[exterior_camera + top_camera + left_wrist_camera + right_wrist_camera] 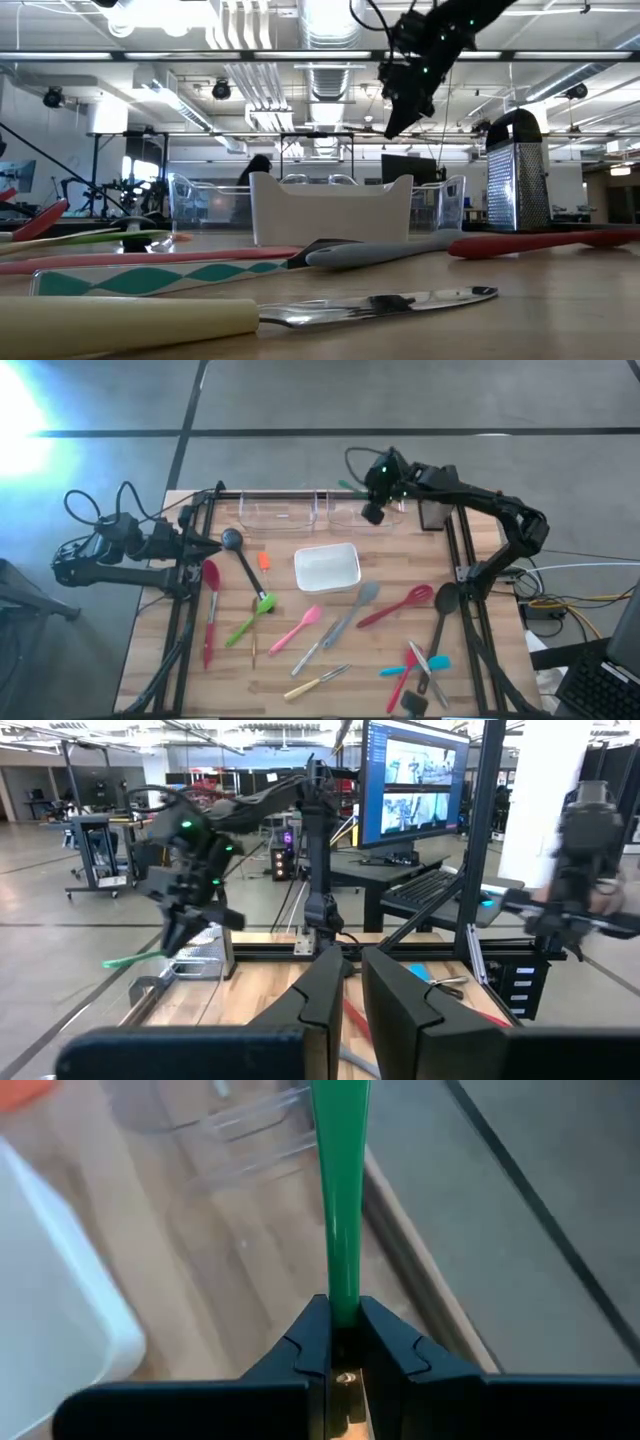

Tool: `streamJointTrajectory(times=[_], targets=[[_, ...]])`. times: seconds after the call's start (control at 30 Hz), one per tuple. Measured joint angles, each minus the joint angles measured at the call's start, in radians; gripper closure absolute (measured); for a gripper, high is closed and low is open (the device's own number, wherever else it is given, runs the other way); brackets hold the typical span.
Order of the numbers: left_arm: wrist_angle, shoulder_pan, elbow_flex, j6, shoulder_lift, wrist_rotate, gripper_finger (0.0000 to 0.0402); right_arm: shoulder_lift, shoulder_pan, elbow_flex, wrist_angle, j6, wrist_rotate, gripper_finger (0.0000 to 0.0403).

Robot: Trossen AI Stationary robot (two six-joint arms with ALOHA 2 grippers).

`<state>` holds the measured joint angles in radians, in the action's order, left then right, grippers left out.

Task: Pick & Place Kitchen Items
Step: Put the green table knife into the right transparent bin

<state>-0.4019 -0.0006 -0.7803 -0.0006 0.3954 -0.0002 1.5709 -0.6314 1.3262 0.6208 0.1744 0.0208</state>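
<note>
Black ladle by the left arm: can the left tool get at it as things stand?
Probably yes. The black ladle lies uncovered just ahead of the left tool, which is slightly open and empty; the right tool is away over the bins, gripping a green utensil.

White rectangular dish (327, 567) mid-table, clear plastic bins (290, 514) along far edge, metal box grater (517, 172) standing at the table's right, monitor (414, 782) in the room behind.

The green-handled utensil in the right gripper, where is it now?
The green utensil is clamped in the right gripper, raised over the clear bins at the table's far edge, behind the white dish.
</note>
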Motion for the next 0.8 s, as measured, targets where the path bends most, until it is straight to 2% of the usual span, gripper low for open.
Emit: streamJointTrajectory(times=[0.13,0.43,0.8], targets=[[0.0,0.0,0.0,0.0,0.0,0.0,0.0355,0.046,-0.063,-0.003,-0.05,0.05,0.063,0.0382],[0.0,0.0,0.0,0.0,0.0,0.0,0.0357,0.212,-0.081,-0.005,-0.068,0.136,0.07,0.0382],[0.0,0.0,0.0,0.0,0.0,0.0,0.0355,0.34,-0.089,-0.003,-0.13,0.152,0.092,0.0383]])
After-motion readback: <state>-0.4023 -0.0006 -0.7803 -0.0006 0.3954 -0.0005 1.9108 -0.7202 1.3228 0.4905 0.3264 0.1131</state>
